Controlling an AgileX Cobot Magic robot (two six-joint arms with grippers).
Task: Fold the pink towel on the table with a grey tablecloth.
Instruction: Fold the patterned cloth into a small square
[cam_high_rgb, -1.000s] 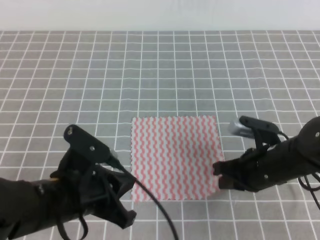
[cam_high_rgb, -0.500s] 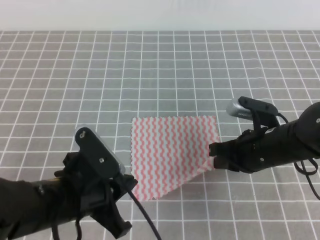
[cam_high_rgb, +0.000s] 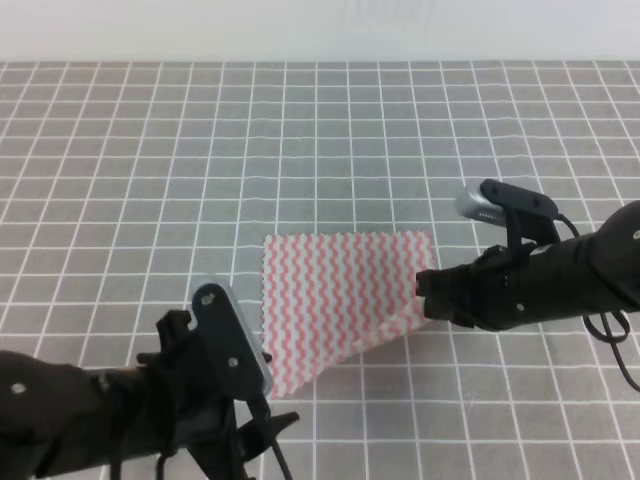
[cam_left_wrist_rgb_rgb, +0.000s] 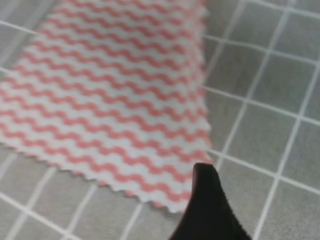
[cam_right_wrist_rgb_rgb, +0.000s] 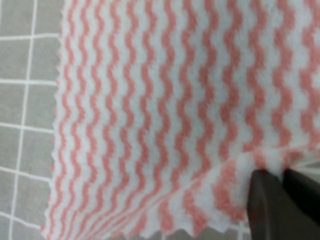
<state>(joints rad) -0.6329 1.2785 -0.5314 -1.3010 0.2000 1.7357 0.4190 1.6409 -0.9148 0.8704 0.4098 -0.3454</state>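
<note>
Left hand (cam_high_rgb: 262, 425) hovers at the near-left towel corner, state indeterminable. Pink towel (cam_high_rgb: 335, 300) lies mid-table (cam_high_rgb: 120, 150); right hand (cam_high_rgb: 428, 297) pinches its lifted near-right corner. Risk: thin cloth slipping the pinch, skewing the fold.

Wide open grey gridded tablecloth (cam_high_rgb: 320, 140) across the whole far half, bare of objects, free for passage from either side. Near the middle, only the thin pink-and-white zigzag cloth (cam_high_rgb: 335, 300), flat on its far and left parts, its right near corner lifted off the surface and pinched in the black right gripper (cam_high_rgb: 428, 297). Right arm body blocking the strip just right of the cloth. Bulky black left gripper (cam_high_rgb: 262, 425) and arm filling the near-left corner, just beside the cloth's near left corner. Narrow bare strip along the near edge between the two arms.
</note>
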